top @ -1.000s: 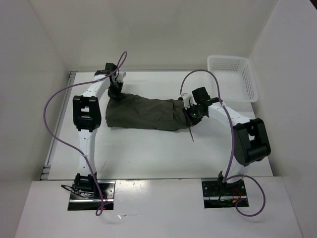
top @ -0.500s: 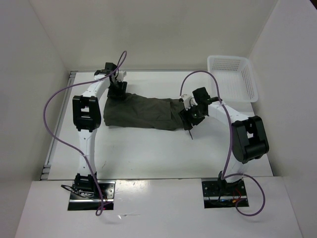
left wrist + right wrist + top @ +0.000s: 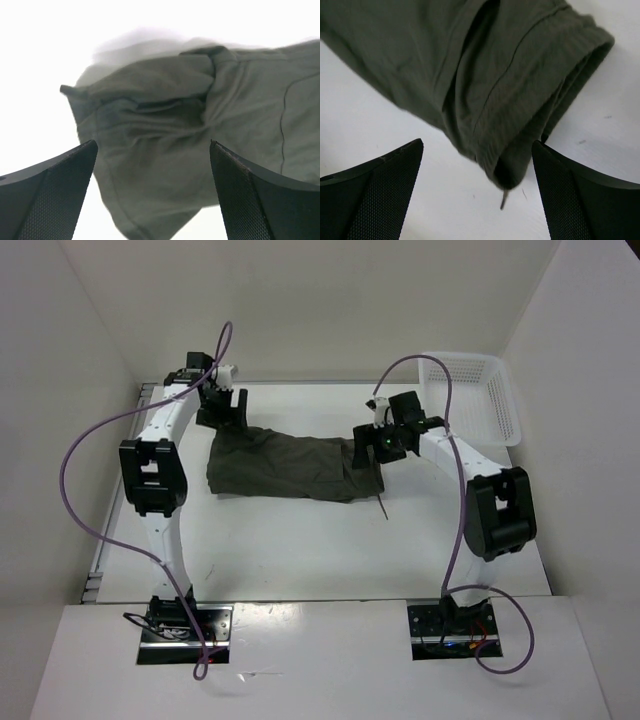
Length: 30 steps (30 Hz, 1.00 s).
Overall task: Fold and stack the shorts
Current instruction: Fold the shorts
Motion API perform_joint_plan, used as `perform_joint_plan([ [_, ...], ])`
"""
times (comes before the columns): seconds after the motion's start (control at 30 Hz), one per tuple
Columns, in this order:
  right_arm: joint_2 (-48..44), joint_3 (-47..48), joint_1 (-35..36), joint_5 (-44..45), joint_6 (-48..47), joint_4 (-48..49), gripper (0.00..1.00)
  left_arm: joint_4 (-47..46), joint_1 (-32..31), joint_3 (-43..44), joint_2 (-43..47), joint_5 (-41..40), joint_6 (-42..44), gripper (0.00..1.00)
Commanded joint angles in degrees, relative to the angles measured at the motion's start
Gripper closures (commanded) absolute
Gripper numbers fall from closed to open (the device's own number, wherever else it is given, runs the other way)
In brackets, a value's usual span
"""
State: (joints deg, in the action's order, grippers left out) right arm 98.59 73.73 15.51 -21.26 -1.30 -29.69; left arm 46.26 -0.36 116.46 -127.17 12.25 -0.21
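Now released: left gripper (image 3: pixel 222 412) and right gripper (image 3: pixel 368 448) have risen off the shorts (image 3: pixel 285 467), jaws wide open, empty.

One pair of shorts (image 3: pixel 285 466), one white basket (image 3: pixel 470 398), two end effectors, left (image 3: pixel 222 409), right (image 3: pixel 369 447)

- In the left wrist view, the shorts (image 3: pixel 165 130) are cut off by the right edge, and their far edge shows clearly against the white table.
- In the right wrist view, the shorts (image 3: pixel 485 65) are cut off at the top and left edges. Only a short tip of the drawstring (image 3: pixel 503 200) is seen.
- From above, both ends of the shorts are partly covered by the left gripper (image 3: pixel 222 412) and the right gripper (image 3: pixel 368 447).
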Motion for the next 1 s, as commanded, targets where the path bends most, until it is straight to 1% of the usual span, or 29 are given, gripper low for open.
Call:
perform_joint_plan([
  [0.0,4.5,3.6,0.9,5.4,8.5,4.5,0.06,-0.7,3.1,-3.4,3.1,2.0,0.2,0.00],
  [0.07,5.6,4.1,0.9,8.1,10.7,5.1,0.06,-0.7,3.6,-6.9,3.9,0.6,0.2,0.00],
  [0.17,7.7,4.1,0.9,9.4,12.5,5.6,0.06,-1.3,5.0,-11.3,3.9,-0.6,0.2,0.00],
  [0.3,9.3,3.1,0.9,11.9,13.1,6.7,0.06,-3.3,5.0,-15.1,3.2,-3.3,0.2,0.00],
  [0.43,12.3,3.1,0.9,12.6,12.0,7.2,0.06,-4.6,5.0,-17.1,3.2,-2.8,0.2,0.00],
  [0.5,13.0,3.1,1.5,12.6,12.0,8.5,0.10,-6.1,5.0,-17.8,3.2,-3.5,0.2,0.00],
  [0.53,13.0,2.5,1.5,12.6,12.0,8.5,0.14,-6.1,5.0,-17.8,3.2,-3.5,0.2,0.03],
  [0.57,13.8,2.5,1.5,12.6,12.0,9.0,0.19,-6.1,5.0,-17.8,2.4,-2.8,0.2,0.12],
  [0.6,14.4,2.5,2.1,11.8,12.0,9.0,0.22,-5.3,5.0,-18.3,1.8,-0.7,0.2,0.18],
  [0.63,14.4,2.5,2.6,11.8,12.0,9.0,0.28,-5.3,5.0,-18.3,0.9,0.0,0.2,0.25],
  [0.67,15.0,2.5,2.6,11.2,12.0,9.0,0.43,-5.3,5.0,-18.3,0.9,0.0,0.2,0.32],
  [0.7,15.0,2.5,2.6,11.2,12.0,9.0,0.52,-5.3,5.0,-19.1,0.9,0.0,0.2,0.45],
  [0.77,15.0,1.9,2.6,12.8,12.7,9.0,0.69,-5.3,5.0,-20.6,0.9,-0.6,0.2,0.56],
  [0.8,14.4,1.9,2.6,13.9,12.7,9.0,0.84,-5.3,5.5,-21.2,0.9,-1.1,0.2,0.61],
  [0.83,14.4,1.2,2.6,15.8,11.9,8.5,0.90,-5.3,5.5,-22.5,1.7,-1.9,0.2,0.69],
  [0.9,12.3,-0.3,2.6,16.3,11.1,8.5,0.99,-5.3,5.5,-23.6,3.5,-2.6,0.2,0.73],
  [0.97,11.1,-2.2,2.1,16.3,9.9,8.0,1.00,-4.3,6.1,-24.4,5.5,-2.6,0.2,0.73],
])
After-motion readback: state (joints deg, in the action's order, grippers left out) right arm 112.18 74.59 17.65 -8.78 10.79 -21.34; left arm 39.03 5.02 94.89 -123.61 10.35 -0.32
